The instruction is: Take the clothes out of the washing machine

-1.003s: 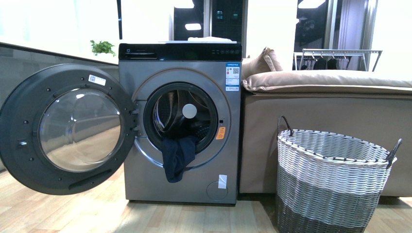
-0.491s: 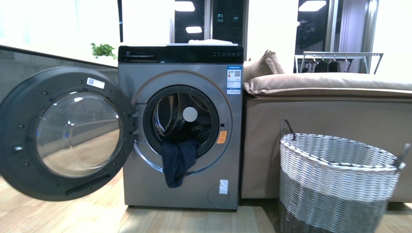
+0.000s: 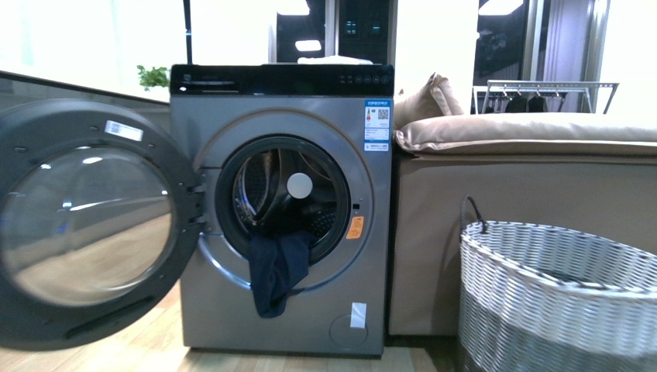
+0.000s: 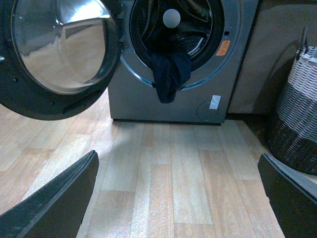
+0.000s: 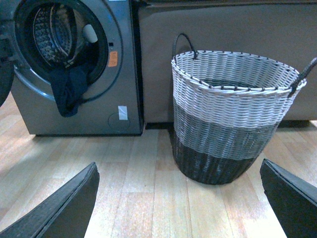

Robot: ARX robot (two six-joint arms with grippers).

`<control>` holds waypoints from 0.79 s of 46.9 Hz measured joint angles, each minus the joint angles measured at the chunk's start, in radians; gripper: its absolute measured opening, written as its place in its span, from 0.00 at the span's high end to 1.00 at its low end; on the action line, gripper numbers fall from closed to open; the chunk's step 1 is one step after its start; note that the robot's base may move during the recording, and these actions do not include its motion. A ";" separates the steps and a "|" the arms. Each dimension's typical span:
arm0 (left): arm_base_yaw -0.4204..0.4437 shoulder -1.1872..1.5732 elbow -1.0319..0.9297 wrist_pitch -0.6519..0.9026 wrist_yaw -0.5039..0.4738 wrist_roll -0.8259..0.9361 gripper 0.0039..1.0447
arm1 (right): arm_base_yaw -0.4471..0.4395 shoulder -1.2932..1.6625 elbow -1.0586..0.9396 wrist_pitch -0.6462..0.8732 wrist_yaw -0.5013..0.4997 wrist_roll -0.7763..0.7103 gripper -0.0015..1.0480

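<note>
The silver-grey washing machine stands ahead with its round door swung wide to the left. Dark navy clothes hang out of the drum over the lower rim. They also show in the left wrist view as clothes and in the right wrist view as clothes. My left gripper is open above bare floor, well short of the washing machine. My right gripper is open too, over floor in front of the basket. Neither arm shows in the front view.
A grey-and-white woven basket stands right of the machine; the same basket fills the right wrist view. A beige sofa with cushions sits behind it. Wooden plank floor lies between me and the machine.
The washing machine, door and basket have grown larger in the front view and the basket has slid rightward: my view has moved closer. The clothes hang as before.
</note>
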State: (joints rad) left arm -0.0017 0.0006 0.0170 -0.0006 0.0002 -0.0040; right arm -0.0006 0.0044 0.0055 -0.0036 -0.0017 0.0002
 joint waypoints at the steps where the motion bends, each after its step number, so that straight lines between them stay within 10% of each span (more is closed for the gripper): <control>1: 0.000 0.000 0.000 0.000 0.000 0.000 0.06 | 0.000 0.000 0.000 0.000 0.000 0.000 0.07; 37: 0.000 0.000 0.000 0.000 0.000 0.000 0.06 | 0.000 0.000 0.000 0.000 0.001 0.000 0.07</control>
State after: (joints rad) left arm -0.0017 0.0010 0.0170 -0.0006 0.0002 -0.0040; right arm -0.0006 0.0044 0.0055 -0.0032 -0.0006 0.0002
